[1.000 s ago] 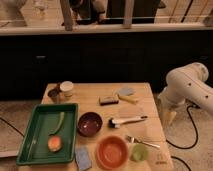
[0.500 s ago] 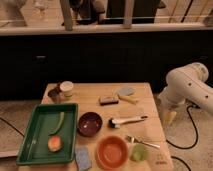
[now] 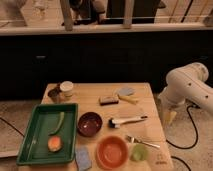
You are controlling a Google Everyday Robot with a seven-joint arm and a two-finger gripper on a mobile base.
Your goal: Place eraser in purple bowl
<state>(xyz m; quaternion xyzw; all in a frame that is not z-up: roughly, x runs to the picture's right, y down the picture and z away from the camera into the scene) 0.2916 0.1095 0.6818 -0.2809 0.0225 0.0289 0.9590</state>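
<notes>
At the near edge of the table stood an orange bowl, with a blue-grey sponge just to its left and a small green cup to its right. A green tray occupied the left side. Behind the orange bowl sat the purple bowl, holding nothing, with a white-handled brush lying beside it on the right. Farther back, the eraser lay flat on the table, apart from the purple bowl and beyond it. My gripper hung off the table's right edge, pointing down, released and grasping nothing, well apart from the eraser.
</notes>
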